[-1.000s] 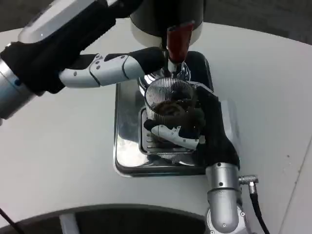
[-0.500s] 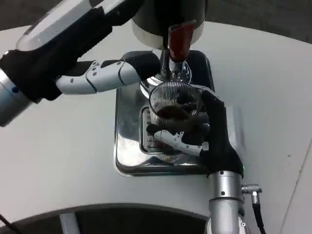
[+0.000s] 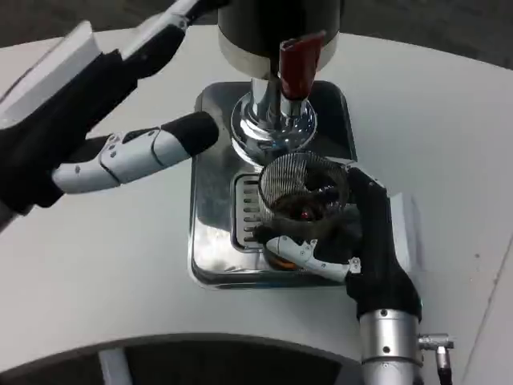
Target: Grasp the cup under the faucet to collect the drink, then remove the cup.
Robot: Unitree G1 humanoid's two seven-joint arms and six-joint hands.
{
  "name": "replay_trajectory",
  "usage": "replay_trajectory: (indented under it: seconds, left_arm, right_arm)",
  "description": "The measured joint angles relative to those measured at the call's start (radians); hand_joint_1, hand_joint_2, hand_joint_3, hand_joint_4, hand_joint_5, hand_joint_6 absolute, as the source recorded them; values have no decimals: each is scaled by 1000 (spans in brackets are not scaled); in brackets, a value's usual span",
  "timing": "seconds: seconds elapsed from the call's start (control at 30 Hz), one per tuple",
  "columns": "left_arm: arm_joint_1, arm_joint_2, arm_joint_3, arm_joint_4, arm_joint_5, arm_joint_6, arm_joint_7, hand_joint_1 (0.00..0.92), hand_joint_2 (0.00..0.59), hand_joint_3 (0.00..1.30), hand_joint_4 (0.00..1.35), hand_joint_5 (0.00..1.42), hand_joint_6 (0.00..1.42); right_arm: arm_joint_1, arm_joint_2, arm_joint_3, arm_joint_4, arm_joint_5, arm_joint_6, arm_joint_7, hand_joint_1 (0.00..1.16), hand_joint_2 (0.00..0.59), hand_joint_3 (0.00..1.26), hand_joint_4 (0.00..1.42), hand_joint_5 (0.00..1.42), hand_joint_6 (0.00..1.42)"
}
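A ribbed clear cup (image 3: 303, 200) with dark drink in it sits in the grip of my right hand (image 3: 353, 241), fingers wrapped around its lower wall. It hovers over the front of the steel drip tray (image 3: 210, 233), just ahead of the chrome faucet (image 3: 272, 120) with its red lever (image 3: 296, 66). My left hand (image 3: 120, 156) hangs to the left of the faucet, fingers stretched out and holding nothing, its tips beside the tray's left rim.
The dispenser's dark body (image 3: 272, 24) rises behind the faucet. White table (image 3: 96, 265) spreads to the left and right of the tray. A cable plug (image 3: 437, 345) sticks out by my right wrist.
My right hand has drawn the cup forward, out from under the faucet. My left hand has pulled back left, away from the faucet.
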Motion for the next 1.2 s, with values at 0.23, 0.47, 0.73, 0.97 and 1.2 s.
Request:
replay_trajectory:
  seconds: [0.23, 0.47, 0.73, 0.97, 1.2]
  left_arm:
    - [174, 4, 49, -93, 70, 60, 28, 0, 174, 0, 0, 0, 0]
    - [239, 70, 66, -109, 141, 92, 30, 0, 166, 0, 0, 0, 0]
    - [260, 74, 66, -98, 192, 91, 43, 0, 147, 0, 0, 0, 0]
    - [333, 116, 60, -115, 311, 104, 42, 0, 100, 0, 0, 0, 0]
    - [372, 140, 34, -166, 394, 125, 36, 0, 76, 0, 0, 0, 0]
  right_arm:
    - [82, -18, 30, -126, -5, 17, 45, 1150, 121, 748, 910, 926, 1134]
    - [156, -21, 50, -270, -6, 29, 110, 1152, 118, 748, 910, 926, 1151]
    - [164, -22, 48, -272, -6, 34, 119, 1153, 123, 748, 921, 926, 1160]
    - [175, -23, 44, -316, -6, 37, 146, 1153, 120, 748, 921, 926, 1165]
    - [233, -26, 49, -451, 11, 61, 224, 1153, 119, 748, 921, 926, 1170]
